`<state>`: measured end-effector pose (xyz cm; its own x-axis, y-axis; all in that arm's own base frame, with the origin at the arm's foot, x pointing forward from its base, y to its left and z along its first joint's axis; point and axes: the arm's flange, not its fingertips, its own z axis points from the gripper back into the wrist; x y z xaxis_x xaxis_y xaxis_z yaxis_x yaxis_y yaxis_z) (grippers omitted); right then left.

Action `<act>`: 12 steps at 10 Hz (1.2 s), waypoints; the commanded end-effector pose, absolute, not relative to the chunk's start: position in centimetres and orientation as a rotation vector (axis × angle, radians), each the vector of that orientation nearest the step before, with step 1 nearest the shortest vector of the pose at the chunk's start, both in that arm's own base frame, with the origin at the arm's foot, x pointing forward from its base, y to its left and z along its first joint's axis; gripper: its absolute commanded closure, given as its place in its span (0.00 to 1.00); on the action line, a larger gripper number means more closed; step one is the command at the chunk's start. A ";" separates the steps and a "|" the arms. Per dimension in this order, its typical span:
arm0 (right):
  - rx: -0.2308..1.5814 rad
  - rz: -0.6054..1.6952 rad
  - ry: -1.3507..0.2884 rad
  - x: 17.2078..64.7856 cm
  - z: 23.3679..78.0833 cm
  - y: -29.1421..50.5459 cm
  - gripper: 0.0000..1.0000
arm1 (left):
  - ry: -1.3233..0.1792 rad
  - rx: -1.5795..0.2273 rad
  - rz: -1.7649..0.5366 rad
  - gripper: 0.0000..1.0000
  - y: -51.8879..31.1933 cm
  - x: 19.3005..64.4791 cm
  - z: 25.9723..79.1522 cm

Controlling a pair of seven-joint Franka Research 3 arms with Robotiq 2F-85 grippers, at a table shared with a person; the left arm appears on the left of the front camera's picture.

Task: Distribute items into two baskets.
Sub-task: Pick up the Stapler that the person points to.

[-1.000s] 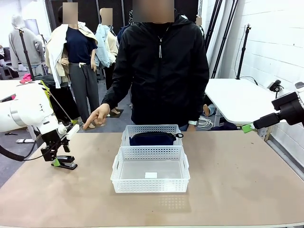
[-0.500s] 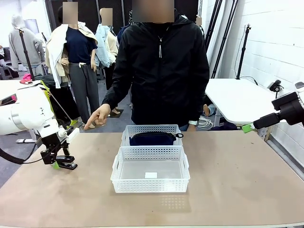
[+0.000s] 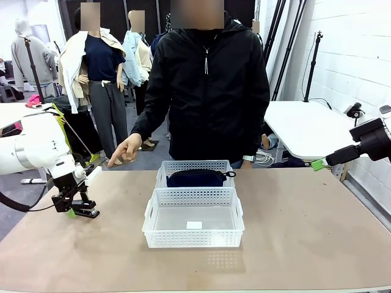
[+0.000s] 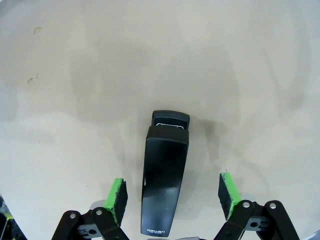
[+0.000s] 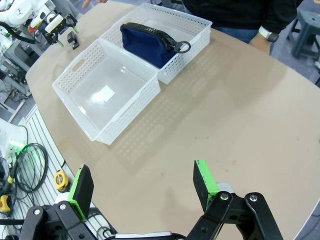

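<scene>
Black stapler lies on the table. Left gripper has dropped down around it, fingers apart, not squeezing yet. Grabbing comes next. Right gripper waits, fingers apart.

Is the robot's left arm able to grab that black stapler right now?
Probably yes. The left pincer hangs open right over the stapler on the table, one green pad on each side of it, with nothing in between.
</scene>
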<state>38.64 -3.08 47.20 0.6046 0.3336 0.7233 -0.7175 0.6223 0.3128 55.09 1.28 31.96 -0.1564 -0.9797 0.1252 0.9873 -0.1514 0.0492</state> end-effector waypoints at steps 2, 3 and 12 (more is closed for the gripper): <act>0.652 0.646 -0.663 38.7 47.2 -2.9 0.00 | -0.124 -0.045 -1.724 0.43 1.4 55.3 31.9; 0.652 0.646 -0.663 38.7 47.2 -2.9 0.00 | -0.123 -0.044 -1.726 0.59 1.4 55.3 31.9; 0.652 0.646 -0.663 38.7 47.2 -2.9 0.00 | -0.087 -0.036 -1.563 1.00 1.2 57.1 36.5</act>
